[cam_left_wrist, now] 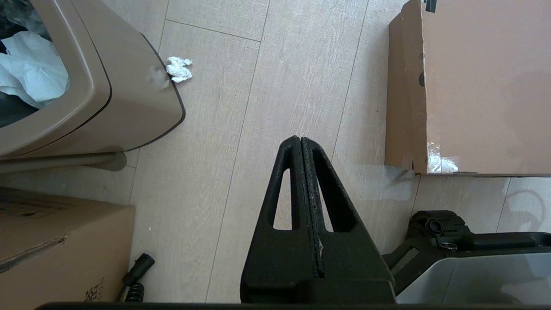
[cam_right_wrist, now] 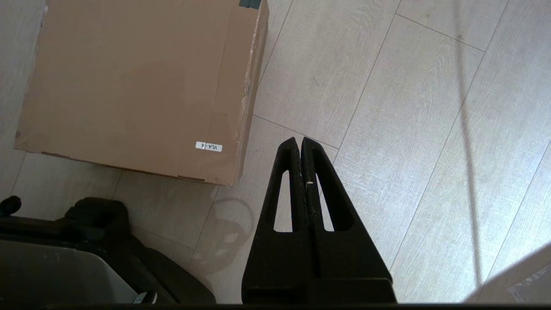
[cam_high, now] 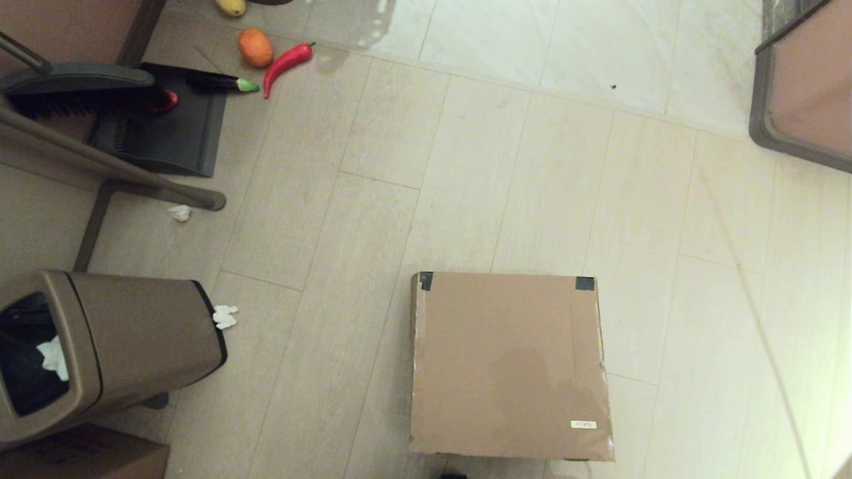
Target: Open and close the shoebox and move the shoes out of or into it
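Observation:
The shoebox lies closed on the floor just in front of me, flat and brown, with black tape at its two far lid corners and a small white label near its front right corner. It also shows in the left wrist view as the shoebox and in the right wrist view as the shoebox. The shoes are out of view. My left gripper hangs shut and empty over bare floor to the left of the box. My right gripper hangs shut and empty to the right of the box's front corner. Neither gripper shows in the head view.
A brown trash bin with white paper in it stands at the left, a plain cardboard box beside it. Crumpled tissues lie on the floor. A dustpan and brush, toy vegetables and table legs are at the far left.

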Tool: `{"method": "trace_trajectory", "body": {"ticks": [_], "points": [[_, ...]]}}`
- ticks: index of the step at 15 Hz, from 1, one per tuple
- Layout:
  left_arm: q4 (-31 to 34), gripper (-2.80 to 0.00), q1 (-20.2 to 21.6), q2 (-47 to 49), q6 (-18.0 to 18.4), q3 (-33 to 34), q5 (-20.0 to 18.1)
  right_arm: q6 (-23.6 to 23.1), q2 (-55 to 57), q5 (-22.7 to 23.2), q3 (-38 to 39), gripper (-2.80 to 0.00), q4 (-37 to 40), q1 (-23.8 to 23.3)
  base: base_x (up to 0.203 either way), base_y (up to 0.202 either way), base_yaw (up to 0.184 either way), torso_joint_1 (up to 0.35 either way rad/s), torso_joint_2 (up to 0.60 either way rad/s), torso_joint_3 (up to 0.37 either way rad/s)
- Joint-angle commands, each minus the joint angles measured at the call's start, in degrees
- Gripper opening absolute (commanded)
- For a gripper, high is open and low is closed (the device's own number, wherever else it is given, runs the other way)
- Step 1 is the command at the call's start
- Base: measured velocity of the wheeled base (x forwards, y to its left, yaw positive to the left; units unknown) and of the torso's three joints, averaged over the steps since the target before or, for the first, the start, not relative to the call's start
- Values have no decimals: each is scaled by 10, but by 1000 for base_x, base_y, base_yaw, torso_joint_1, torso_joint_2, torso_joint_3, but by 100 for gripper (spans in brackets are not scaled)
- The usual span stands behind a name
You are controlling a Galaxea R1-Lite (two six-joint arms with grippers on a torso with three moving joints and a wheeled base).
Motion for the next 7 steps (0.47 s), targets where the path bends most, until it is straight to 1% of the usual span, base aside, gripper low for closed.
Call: {"method": "trace_trajectory", "body": {"ticks": [1,7], "points": [[0,-280,0,1,0,0,0,1,0,-1,0,-280,1,0,0,0,0,0,0,0],[-1,-280,0,0,0,0,1,-4,0,1,0,-280,0,0,0,0,0,0,0,0]]}}
